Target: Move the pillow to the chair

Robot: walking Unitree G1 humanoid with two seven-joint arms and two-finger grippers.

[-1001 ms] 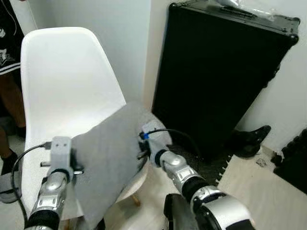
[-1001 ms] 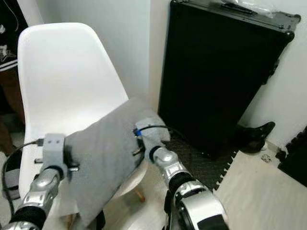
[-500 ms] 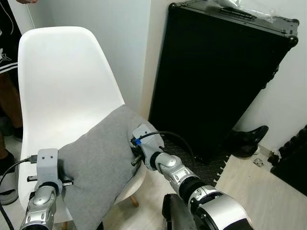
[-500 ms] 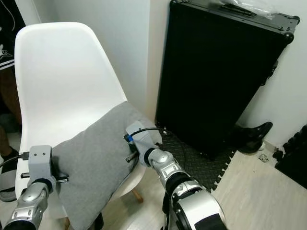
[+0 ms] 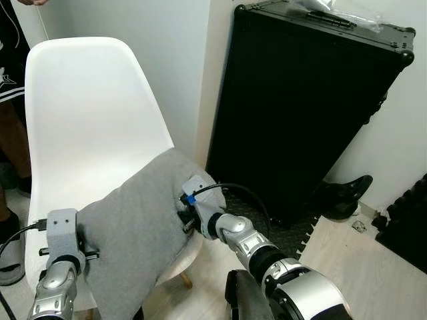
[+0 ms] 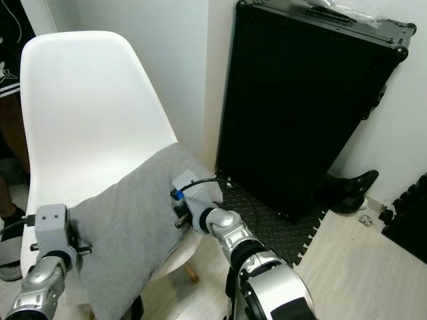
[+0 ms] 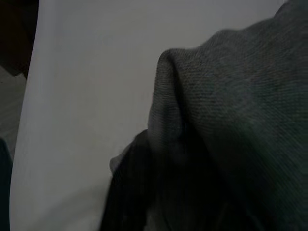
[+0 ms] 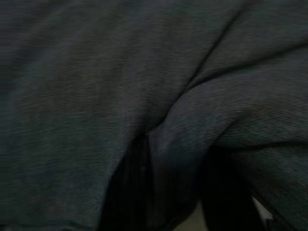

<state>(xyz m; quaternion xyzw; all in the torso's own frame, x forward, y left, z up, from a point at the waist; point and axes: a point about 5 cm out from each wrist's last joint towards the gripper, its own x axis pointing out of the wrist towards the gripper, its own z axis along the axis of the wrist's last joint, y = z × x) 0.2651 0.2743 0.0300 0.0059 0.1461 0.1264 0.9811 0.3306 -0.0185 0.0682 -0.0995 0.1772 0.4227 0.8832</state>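
Observation:
A grey pillow (image 5: 137, 223) lies slanted across the seat of the white chair (image 5: 87, 120), its lower corner hanging over the seat's front edge. My left gripper (image 5: 88, 255) grips the pillow's left edge, its fingers buried in the fabric. In the left wrist view a fold of the pillow (image 7: 231, 110) bunches over a dark finger above the white seat (image 7: 91, 96). My right gripper (image 5: 186, 217) is shut on the pillow's right edge near the seat's right rim. The right wrist view shows pinched pillow cloth (image 8: 173, 139) between its fingers.
A tall black case (image 5: 300, 107) leans on the wall just right of the chair. A black shoe (image 5: 343, 193) and black floor mats (image 5: 407, 227) lie at the right. A person's leg (image 5: 12, 133) stands behind the chair at the left.
The pillow was already at the chair seat and has only shifted a little to the left, with both grippers moving along with it. In the last half second it barely moved.

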